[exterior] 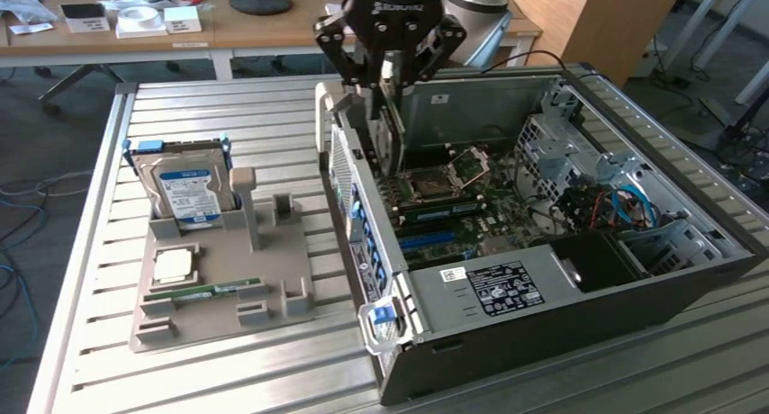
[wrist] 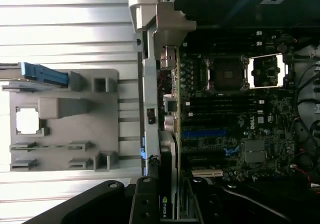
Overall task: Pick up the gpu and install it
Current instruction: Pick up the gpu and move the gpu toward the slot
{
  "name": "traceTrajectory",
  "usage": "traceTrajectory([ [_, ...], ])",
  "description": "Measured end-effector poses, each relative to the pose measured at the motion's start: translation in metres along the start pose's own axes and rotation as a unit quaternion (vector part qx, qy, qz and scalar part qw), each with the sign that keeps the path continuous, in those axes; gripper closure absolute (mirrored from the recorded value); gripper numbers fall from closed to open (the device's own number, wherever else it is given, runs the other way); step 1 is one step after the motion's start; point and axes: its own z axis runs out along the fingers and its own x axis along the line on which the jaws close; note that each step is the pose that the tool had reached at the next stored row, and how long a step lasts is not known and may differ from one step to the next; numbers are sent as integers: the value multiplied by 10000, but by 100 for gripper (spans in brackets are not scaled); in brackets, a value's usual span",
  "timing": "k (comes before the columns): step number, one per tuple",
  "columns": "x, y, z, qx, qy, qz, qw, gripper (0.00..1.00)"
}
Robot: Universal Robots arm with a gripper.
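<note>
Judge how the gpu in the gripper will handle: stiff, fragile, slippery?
The gpu hangs upright from the gripper without sagging, so probably stiff. Thin and held by one edge, it may twist if bumped against the case rim.

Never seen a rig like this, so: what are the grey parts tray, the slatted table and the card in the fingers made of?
The grey parts tray looks like matte plastic, perhaps printed: dull, uniform, with chunky posts. The slatted table seems to be aluminium: pale, shiny ribbed slats. The gpu shows a dark, probably plastic casing with an NVIDIA label; it is seen edge-on, so that is uncertain.
</note>
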Motion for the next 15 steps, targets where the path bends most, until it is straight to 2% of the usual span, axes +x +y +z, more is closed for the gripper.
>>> traceTrajectory([
  [15, -679, 36, 22, -24, 3, -25, 10000, 73],
])
